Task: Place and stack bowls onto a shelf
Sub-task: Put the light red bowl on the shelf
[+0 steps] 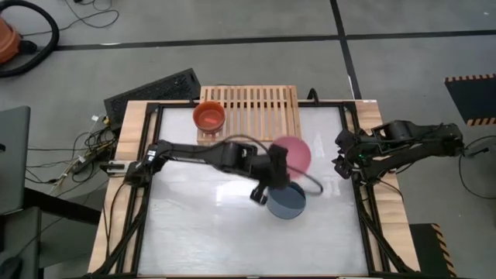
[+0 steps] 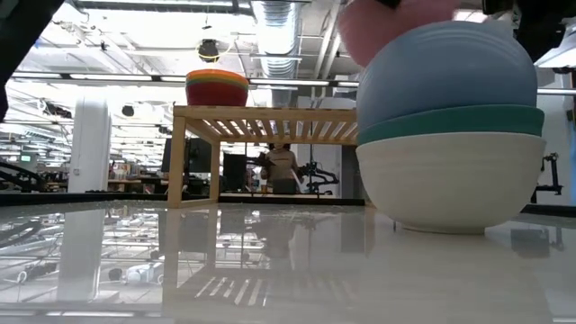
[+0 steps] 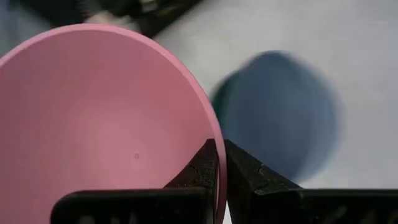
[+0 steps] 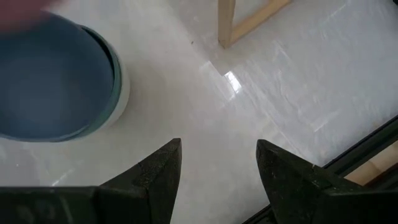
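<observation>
My left gripper (image 1: 277, 164) is out over the middle of the table, shut on the large pink bowl (image 1: 294, 153), which is in the air above and just beyond a stack of large bowls. That stack rests on the table: blue bowl (image 2: 445, 76) in teal (image 2: 454, 121) in cream-white (image 2: 450, 184). The light-wood shelf (image 1: 256, 108) stands at the far edge. A stack of small bowls, orange-red on top (image 1: 209, 116), sits on its left part. My right gripper (image 4: 217, 155) waits open near the table's right edge. My left gripper pinches the pink bowl by its rim (image 3: 217, 138), one finger (image 3: 198, 169) inside the bowl and the other finger (image 3: 250, 173) outside. The bowl is lifted clear of the table and of the stack (image 3: 280, 112), and its inside (image 3: 93, 124) fills much of the left half of the wrist view.
A black keyboard (image 1: 155, 89) lies off the table's far left corner. The shelf's slatted top (image 1: 267, 108) is bare to the right of the small bowls. A shelf leg (image 4: 227, 25) stands ahead of my right gripper. A person (image 2: 281, 166) is in the room behind.
</observation>
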Available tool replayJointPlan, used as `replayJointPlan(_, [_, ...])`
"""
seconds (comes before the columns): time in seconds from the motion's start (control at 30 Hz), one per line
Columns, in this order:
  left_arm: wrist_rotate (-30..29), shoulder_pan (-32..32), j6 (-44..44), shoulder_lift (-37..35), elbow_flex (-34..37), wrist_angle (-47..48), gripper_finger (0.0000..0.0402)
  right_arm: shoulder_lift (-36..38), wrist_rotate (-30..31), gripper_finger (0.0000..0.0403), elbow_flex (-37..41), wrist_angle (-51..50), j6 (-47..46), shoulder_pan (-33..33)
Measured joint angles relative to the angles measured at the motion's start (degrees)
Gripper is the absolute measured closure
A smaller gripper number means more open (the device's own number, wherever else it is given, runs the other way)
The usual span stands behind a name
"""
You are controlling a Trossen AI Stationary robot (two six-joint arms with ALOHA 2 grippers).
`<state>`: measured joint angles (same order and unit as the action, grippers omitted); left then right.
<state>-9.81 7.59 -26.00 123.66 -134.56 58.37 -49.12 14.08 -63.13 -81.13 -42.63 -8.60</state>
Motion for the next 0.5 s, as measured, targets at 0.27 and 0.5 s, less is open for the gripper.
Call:
replayJointPlan(0.27, [0.1, -9.2, 1.2, -0.8, 0.0, -5.1, 0.0401, 0.0, 2.0, 0.0168, 0.0, 0.3, 0.0, 0.0])
replayJointPlan(0.5, [3.3, -15.9, 0.2, 0.4, 0.1, -5.4, 0.0401, 0.0, 2.1, 0.0168, 0.0, 0.3, 0.1, 0.0])
